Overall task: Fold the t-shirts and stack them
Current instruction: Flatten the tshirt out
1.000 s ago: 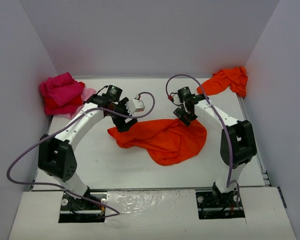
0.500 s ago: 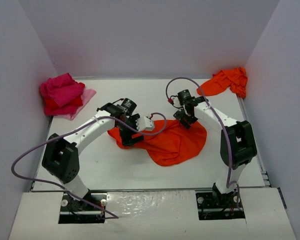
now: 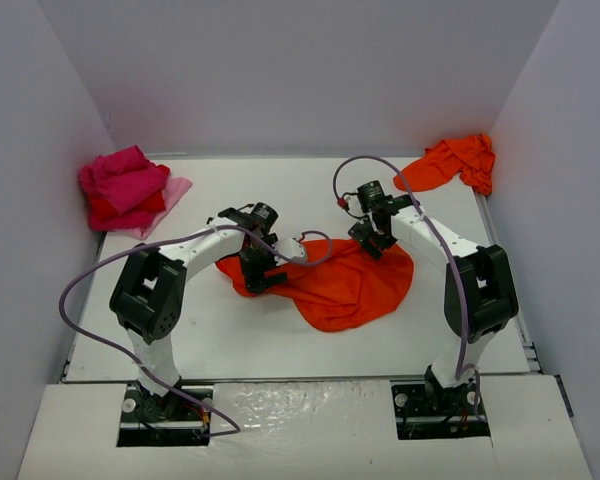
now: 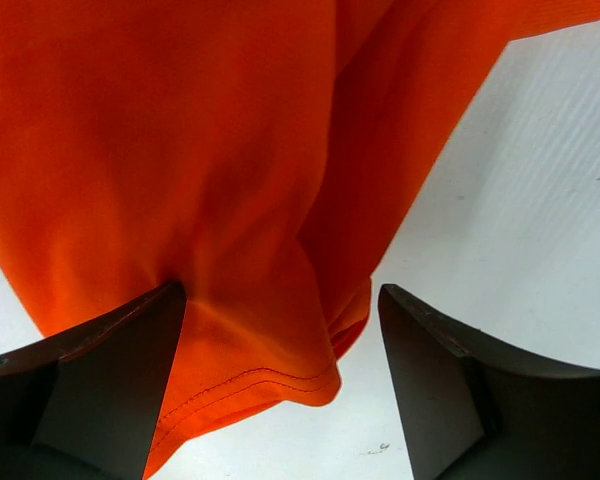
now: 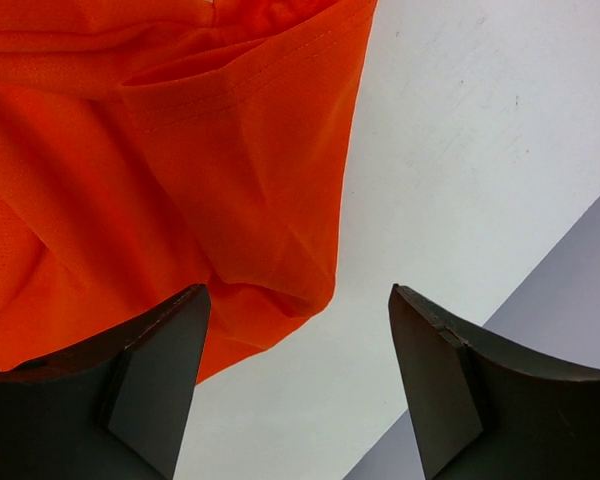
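On the white table (image 3: pixel 230 335), crumpled orange t-shirt (image 3: pixel 345 285), left gripper (image 4: pixel 280 300) wide open over its hem, right gripper (image 5: pixel 298 300) likewise, neither holding cloth.

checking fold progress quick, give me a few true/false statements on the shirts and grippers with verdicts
1. The left gripper and right gripper are both open. True.
2. The centre orange shirt is neatly folded. False: it lies spread and rumpled on the table.
3. A pink and red pile sits at the far left corner. True.
4. The far right orange shirt is stacked on that pile. False: it lies crumpled on its own at the far right corner.
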